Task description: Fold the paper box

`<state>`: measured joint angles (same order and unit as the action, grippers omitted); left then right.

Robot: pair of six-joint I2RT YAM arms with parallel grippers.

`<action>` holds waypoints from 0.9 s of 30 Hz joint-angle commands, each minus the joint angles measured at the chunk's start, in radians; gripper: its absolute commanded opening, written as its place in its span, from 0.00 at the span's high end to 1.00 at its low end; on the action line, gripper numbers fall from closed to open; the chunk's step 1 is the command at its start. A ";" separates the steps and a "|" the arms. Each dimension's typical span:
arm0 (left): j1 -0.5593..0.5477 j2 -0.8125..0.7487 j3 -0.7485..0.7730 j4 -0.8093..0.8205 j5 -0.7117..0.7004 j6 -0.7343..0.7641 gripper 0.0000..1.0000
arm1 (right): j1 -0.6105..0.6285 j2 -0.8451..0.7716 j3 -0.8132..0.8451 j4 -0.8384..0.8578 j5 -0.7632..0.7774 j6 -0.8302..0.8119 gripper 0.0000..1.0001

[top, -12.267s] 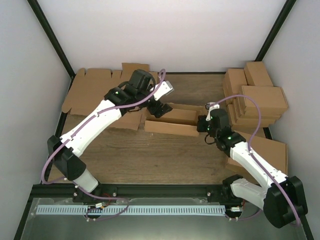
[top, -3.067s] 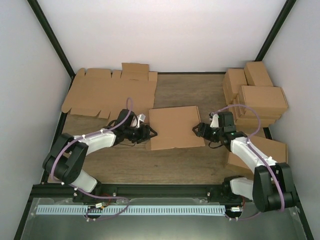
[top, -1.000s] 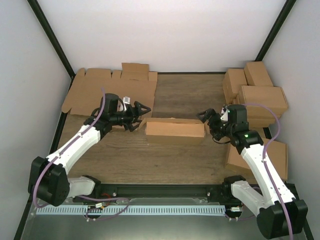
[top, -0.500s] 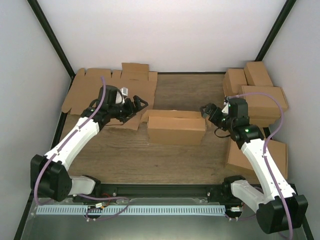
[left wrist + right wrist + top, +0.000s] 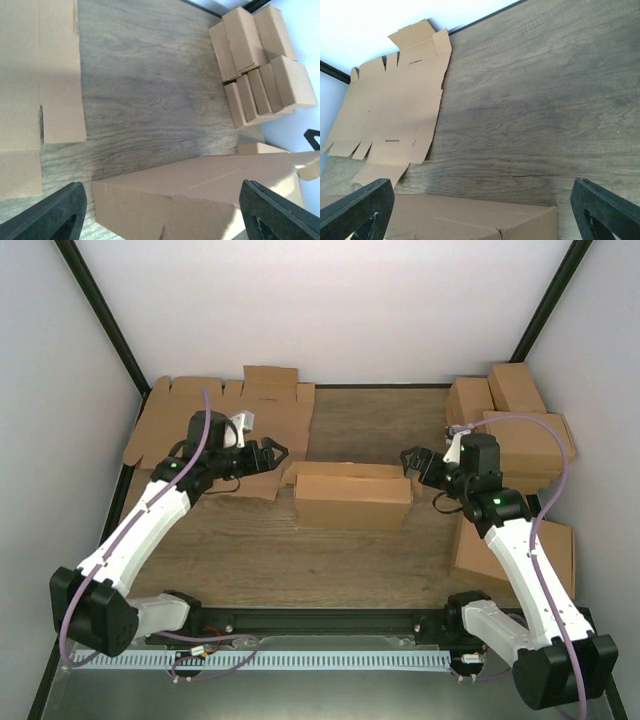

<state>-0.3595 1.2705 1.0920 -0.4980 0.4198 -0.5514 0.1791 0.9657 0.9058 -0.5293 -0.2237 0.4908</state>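
Centre of the top view: paper box (image 5: 352,497) sits on the table (image 5: 370,425), end flaps still sticking out, touching neither gripper. Left gripper (image 5: 276,454) is just left of it, jaws apart. Right gripper (image 5: 410,463) is just right of it, jaws wide apart. Flat cardboard sheets (image 5: 200,425) upper left, one flap near the box's left end. Carton stack (image 5: 510,430) upper right, beside the right arm. Three seconds ago the box showed a broader face with both grippers at its edges; now both are backed off.

The paper box (image 5: 200,195) runs off the bottom edge in both wrist views; the left arm (image 5: 150,515) hides part of the flat sheets (image 5: 165,420)
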 commanded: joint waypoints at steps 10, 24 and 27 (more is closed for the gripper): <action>-0.029 -0.126 -0.027 0.017 0.046 0.165 0.31 | 0.005 -0.149 0.068 -0.069 0.011 -0.130 0.04; -0.218 -0.072 0.037 -0.090 -0.216 0.252 0.52 | 0.005 -0.177 0.019 -0.163 -0.071 -0.143 0.52; -0.240 -0.053 0.047 -0.109 -0.259 0.258 0.56 | 0.005 -0.158 0.011 -0.160 -0.083 -0.146 0.57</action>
<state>-0.5766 1.1957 1.0981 -0.5690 0.2596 -0.3283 0.1791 0.7990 0.9268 -0.6746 -0.2771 0.3538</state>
